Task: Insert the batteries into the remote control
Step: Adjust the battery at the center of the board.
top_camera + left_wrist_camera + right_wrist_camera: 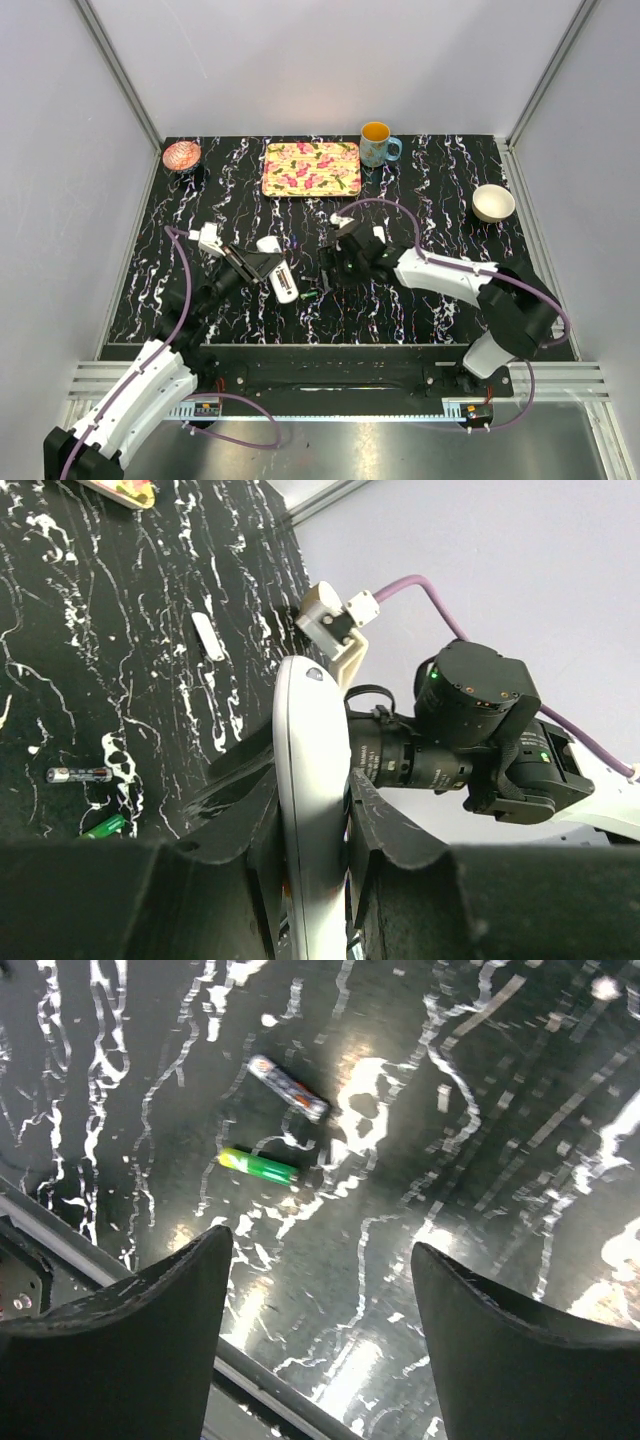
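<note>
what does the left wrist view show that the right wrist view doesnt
Only the left wrist view: the remote control clamped in the left tool, the small white cover piece lying on the table, and the right arm opposite. Only the right wrist view: the right tool up close, open and empty above the table. Both: the reddish battery and the green battery, lying near each other but apart on the black marbled surface.
</note>
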Robot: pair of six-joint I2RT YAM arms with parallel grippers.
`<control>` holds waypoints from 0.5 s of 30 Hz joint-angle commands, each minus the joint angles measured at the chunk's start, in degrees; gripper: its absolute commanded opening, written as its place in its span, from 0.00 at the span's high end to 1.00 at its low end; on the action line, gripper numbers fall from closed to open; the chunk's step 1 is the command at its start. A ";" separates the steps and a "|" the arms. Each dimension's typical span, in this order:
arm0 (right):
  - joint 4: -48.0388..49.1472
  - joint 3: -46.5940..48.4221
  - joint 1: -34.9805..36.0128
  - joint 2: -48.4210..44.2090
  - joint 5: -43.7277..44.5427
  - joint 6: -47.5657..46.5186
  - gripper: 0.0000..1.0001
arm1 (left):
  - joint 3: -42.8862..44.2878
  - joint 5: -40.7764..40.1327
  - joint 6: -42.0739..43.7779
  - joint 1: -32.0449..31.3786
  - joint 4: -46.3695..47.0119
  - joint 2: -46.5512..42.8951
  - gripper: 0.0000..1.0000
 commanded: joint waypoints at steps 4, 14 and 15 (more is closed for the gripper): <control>0.56 6.95 5.77 4.21 8.41 -0.90 0.18 | 2.92 2.97 0.38 0.27 5.88 -2.31 1.00; 0.29 9.67 10.08 11.25 14.30 4.12 0.24 | 1.07 3.93 -1.99 0.19 10.37 -2.93 1.00; 0.46 9.85 10.52 11.86 14.57 4.38 0.24 | 0.98 4.11 -2.17 0.19 10.98 -2.93 1.00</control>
